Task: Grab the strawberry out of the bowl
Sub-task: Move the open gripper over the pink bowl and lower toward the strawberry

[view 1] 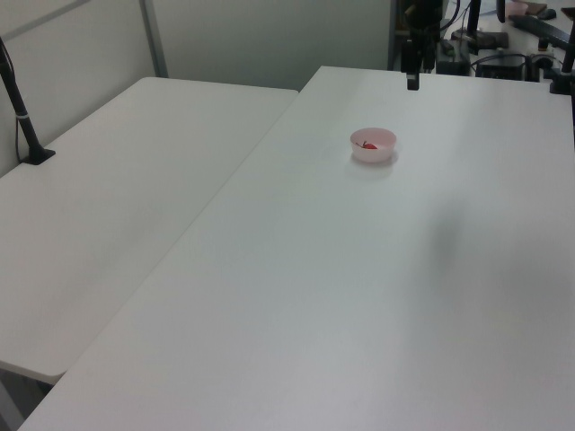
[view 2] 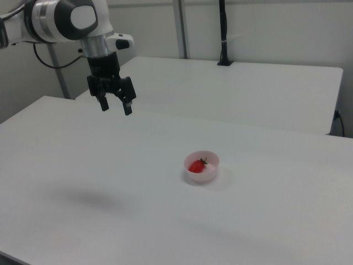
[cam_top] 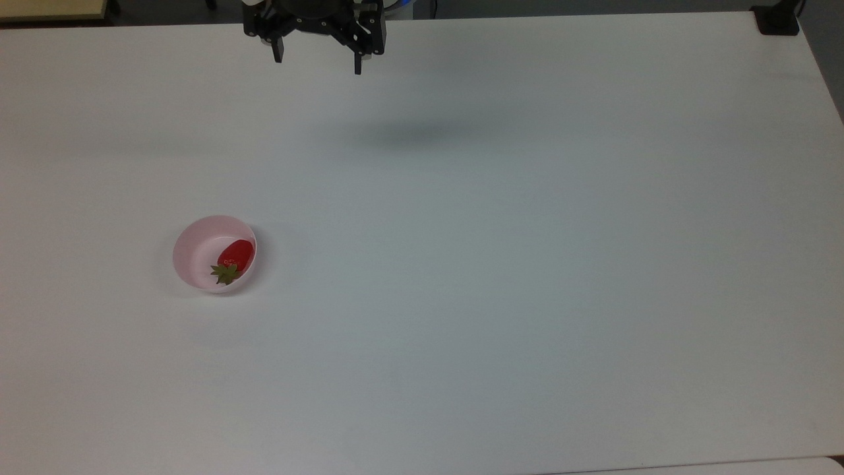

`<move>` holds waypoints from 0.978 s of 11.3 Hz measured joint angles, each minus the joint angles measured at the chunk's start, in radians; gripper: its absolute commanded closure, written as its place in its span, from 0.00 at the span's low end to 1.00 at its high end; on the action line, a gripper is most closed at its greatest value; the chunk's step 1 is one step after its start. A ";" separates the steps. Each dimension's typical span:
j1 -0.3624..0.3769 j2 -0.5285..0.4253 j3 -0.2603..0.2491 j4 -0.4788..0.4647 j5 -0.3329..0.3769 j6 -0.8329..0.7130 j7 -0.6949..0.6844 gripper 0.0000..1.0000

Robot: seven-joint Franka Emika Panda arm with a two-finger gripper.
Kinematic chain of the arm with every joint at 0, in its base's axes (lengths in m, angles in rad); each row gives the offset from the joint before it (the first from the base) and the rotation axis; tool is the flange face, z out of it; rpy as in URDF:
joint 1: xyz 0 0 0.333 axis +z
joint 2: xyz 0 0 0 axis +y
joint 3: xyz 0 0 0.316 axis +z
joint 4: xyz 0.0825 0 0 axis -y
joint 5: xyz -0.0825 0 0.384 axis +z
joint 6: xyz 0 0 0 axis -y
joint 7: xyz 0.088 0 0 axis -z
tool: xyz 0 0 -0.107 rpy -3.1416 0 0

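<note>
Black fingers spread apart and holding nothing, the gripper (cam_top: 318,63) (view 2: 116,107) hangs above the white table (cam_top: 501,264), well apart from the bowl (cam_top: 198,247) (view 2: 210,160) (view 1: 382,151). No writing can be read on anything. Inside that pale-pink bowl lies the red strawberry (cam_top: 236,254) (view 2: 196,166), its green cap toward the top view's lower left, against the wall.

Bare table (cam_top: 501,277) on all sides of bowl (cam_top: 198,254); open from above. Strawberry (cam_top: 236,256) lying against rim nearest the top view's right.
</note>
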 measured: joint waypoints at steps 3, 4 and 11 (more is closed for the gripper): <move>-0.003 0.027 0.000 -0.003 0.000 0.058 -0.016 0.00; -0.013 0.046 -0.001 -0.002 0.000 0.094 -0.016 0.00; -0.165 0.260 -0.004 0.083 0.013 0.330 -0.018 0.21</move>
